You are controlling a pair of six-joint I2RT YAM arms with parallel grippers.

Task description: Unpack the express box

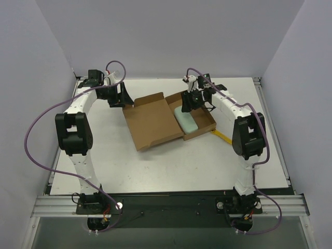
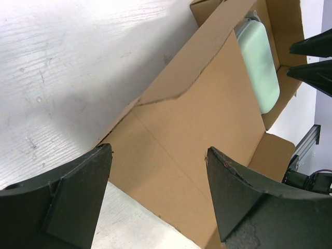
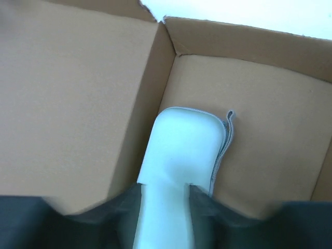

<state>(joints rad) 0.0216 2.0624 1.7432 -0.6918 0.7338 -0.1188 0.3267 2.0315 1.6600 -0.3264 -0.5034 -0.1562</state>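
Observation:
The express box lies open in the middle of the table, its lid [image 1: 153, 122] folded out flat to the left and its tray [image 1: 203, 126] on the right. A pale green case [image 1: 185, 120] with a grey strap lies in the tray. It also shows in the left wrist view [image 2: 258, 62] and the right wrist view [image 3: 184, 145]. My right gripper [image 1: 189, 102] hangs over the case's far end, its jaws only partly open. My left gripper [image 1: 124, 98] is open and empty at the lid's far left corner [image 2: 158, 150].
A small yellow utility knife [image 1: 223, 136] lies on the table just right of the tray's near corner. White walls close in the table on three sides. The right gripper's dark fingers [image 2: 311, 49] show beside the tray in the left wrist view.

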